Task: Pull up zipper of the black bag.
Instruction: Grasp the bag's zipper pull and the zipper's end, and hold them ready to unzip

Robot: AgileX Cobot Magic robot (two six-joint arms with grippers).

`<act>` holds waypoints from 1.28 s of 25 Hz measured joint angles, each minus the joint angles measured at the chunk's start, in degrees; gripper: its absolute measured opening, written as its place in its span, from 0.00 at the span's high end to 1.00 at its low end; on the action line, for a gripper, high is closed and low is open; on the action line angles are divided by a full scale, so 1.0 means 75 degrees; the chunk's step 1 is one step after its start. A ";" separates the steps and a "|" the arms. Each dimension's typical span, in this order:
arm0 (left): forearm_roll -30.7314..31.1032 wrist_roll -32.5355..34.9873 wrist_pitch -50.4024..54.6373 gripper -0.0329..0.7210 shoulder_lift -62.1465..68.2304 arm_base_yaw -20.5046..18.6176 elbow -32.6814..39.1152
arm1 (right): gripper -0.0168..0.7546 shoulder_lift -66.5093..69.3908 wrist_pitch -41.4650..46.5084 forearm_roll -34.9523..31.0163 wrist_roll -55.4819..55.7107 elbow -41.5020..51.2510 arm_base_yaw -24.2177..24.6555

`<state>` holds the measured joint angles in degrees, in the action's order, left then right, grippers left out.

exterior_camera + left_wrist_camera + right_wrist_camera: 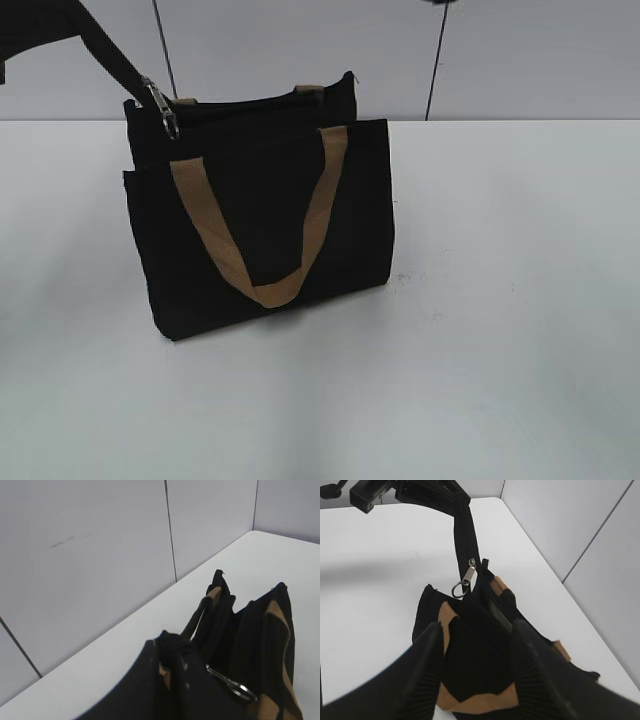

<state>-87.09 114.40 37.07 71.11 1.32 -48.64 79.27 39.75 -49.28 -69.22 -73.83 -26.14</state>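
The black bag point(260, 225) stands upright on the white table point(500, 330), left of centre, a tan handle point(262, 285) looping down its front, silvery zipper point(160, 107) pull dangling at its top-left corner below the left gripper point(170, 645), which holds the bag's black strap pulled up, right gripper point(475, 670) jaws apart above.

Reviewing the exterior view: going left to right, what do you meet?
Black strap pulled up toward the top left corner → silvery zipper pull at the bag's upper left → tan front handle on the black bag → bare white table.
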 joint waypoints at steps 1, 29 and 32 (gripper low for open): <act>-0.0007 0.0000 0.0000 0.92 0.0000 0.0000 0.0000 | 0.53 0.0135 -0.0220 0.0063 0.0155 0.0000 -0.0238; -0.0017 0.0000 0.0034 0.92 0.0000 0.0000 0.0000 | 0.21 0.3206 -0.3922 0.0112 0.1585 -0.0006 -0.2153; -0.0017 0.0000 0.0034 0.92 0.0000 0.0000 0.0000 | 0.22 0.3297 -0.3937 0.0112 0.1560 -0.0006 -0.2153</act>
<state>-87.22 114.40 37.32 71.11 1.32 -48.64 103.99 10.22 -48.44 -57.52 -73.87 -42.29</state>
